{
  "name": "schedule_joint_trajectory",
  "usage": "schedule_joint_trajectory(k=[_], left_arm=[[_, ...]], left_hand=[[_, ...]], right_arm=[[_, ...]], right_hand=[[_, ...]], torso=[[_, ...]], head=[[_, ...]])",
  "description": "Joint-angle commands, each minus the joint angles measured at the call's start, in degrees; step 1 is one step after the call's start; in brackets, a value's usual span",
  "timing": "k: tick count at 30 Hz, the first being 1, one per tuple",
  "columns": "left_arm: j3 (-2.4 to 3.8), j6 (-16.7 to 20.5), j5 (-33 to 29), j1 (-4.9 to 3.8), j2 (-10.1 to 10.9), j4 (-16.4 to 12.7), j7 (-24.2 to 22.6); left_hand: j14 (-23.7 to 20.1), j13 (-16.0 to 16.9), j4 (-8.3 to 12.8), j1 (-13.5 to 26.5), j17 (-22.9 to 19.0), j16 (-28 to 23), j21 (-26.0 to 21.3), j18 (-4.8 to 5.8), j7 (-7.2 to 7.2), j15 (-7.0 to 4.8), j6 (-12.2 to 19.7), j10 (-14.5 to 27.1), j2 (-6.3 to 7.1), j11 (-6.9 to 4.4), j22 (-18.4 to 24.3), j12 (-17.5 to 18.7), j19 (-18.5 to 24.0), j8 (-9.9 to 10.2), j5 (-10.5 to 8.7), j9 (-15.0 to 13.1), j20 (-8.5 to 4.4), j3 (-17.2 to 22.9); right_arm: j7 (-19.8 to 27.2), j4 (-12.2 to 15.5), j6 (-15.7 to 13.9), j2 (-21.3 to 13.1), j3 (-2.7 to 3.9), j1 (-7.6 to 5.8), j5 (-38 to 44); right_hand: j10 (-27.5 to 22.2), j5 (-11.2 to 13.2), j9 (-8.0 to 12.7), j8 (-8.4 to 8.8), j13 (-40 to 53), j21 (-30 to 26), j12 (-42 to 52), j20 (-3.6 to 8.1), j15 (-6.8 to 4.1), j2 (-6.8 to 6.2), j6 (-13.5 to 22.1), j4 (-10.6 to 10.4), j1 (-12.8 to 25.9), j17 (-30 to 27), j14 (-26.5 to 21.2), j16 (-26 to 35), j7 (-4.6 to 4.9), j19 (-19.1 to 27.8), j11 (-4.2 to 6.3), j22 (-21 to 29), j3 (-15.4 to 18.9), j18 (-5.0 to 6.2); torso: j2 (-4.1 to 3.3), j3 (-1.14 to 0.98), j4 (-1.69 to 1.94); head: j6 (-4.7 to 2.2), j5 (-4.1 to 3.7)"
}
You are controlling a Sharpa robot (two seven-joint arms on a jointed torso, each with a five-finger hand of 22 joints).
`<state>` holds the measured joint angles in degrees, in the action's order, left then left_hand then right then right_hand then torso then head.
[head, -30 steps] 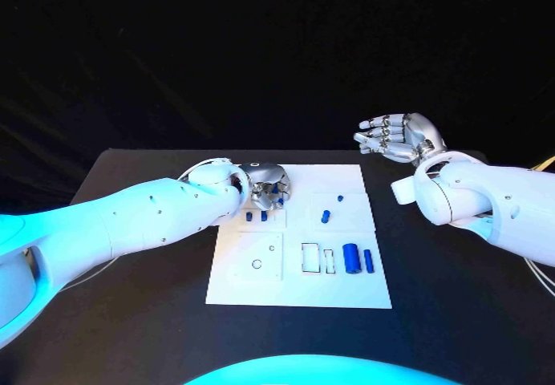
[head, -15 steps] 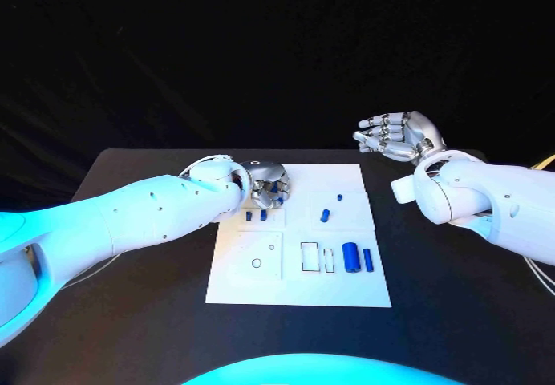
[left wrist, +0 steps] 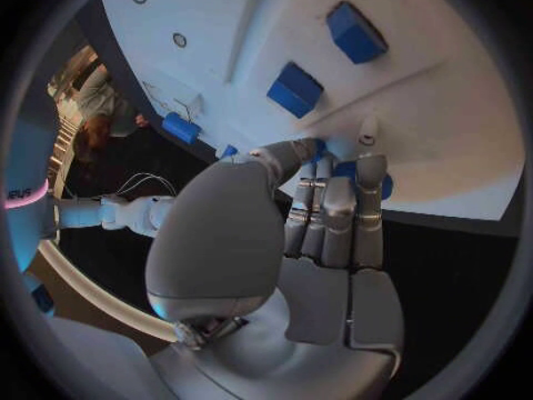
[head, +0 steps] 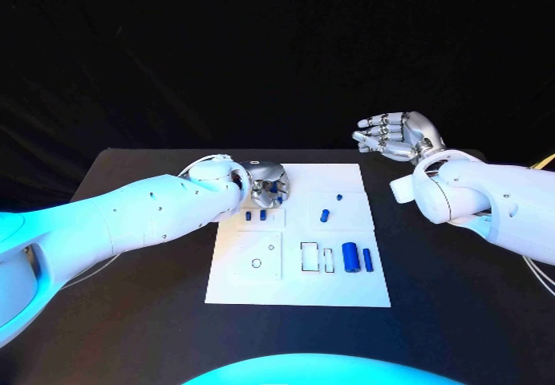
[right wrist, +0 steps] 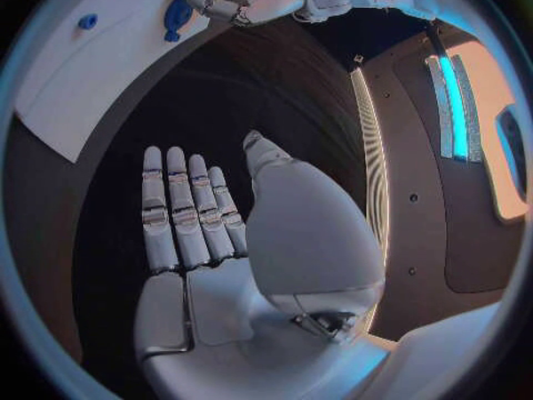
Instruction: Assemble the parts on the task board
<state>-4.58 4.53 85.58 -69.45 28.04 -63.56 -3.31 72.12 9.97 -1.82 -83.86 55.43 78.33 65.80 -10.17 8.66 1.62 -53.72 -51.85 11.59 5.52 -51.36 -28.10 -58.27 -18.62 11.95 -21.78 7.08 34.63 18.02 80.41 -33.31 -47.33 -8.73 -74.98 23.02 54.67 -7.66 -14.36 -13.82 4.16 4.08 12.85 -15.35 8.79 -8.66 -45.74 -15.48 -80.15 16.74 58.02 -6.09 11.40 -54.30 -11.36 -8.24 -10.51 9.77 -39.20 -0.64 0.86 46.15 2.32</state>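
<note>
The white task board (head: 298, 281) lies in the middle of the black table. My left hand (head: 269, 183) rests over its far left corner, fingers curled down. In the left wrist view the fingertips (left wrist: 338, 182) and thumb close round a small blue part (left wrist: 381, 185) on the board. Two small blue blocks (head: 256, 215) lie just in front of that hand, also seen as blue blocks (left wrist: 296, 89). A blue peg (head: 325, 215) and a tiny blue piece (head: 339, 196) sit mid-board. My right hand (head: 399, 136) hovers open beyond the board's far right corner, holding nothing.
Two blue cylinders (head: 358, 258) lie near the board's right edge beside two rectangular slots (head: 317, 257). Two round holes (head: 262, 257) are on the board's left half. Black table (head: 139, 305) surrounds the board on all sides.
</note>
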Motion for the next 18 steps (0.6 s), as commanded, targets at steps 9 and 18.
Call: schedule_joint_trajectory(k=[9, 18], left_arm=[[-0.44, 2.3, 0.0, 0.64, 0.5, -0.5, -1.0], [0.56, 4.4, -1.1, 0.66, 3.1, -3.4, -1.4]], left_hand=[[3.7, -0.2, 1.6, 0.3, 4.6, 2.9, 3.7, 1.92, -0.26, -0.85, -2.0, -8.8, -1.04, -0.97, -4.7, 1.5, -4.5, 1.3, -0.48, 0.6, -0.16, 0.9], [4.1, -0.1, 1.6, 0.9, 5.0, 3.2, 4.1, 2.06, -0.27, -0.88, -2.3, -9.4, -0.9, -1.01, -5.3, 1.9, -5.0, 1.6, -0.48, 0.6, -0.18, 0.7]], right_arm=[[0.2, 0.1, 0.2, 0.1, 0.01, 0.01, 0.1], [0.3, 0.1, 0.2, 0.1, 0.01, 0.02, 0.1]], right_hand=[[1.2, -0.4, 0.4, 1.19, -0.5, -0.2, -0.7, 0.16, 0.02, 1.7, -0.6, 0.1, 0.5, -0.7, 0.1, 1.1, 3.36, 0.7, 0.16, 0.6, 1.7, 0.81], [1.2, -0.4, 0.4, 1.19, -0.5, -0.2, -0.7, 0.16, 0.02, 1.7, -0.6, 0.1, 0.5, -0.7, 0.1, 1.1, 3.36, 0.7, 0.16, 0.6, 1.7, 0.81]], torso=[[0.02, 0.02, 0.0], [0.18, -0.02, 0.11]], head=[[-0.4, 0.19], [-0.85, 0.33]])
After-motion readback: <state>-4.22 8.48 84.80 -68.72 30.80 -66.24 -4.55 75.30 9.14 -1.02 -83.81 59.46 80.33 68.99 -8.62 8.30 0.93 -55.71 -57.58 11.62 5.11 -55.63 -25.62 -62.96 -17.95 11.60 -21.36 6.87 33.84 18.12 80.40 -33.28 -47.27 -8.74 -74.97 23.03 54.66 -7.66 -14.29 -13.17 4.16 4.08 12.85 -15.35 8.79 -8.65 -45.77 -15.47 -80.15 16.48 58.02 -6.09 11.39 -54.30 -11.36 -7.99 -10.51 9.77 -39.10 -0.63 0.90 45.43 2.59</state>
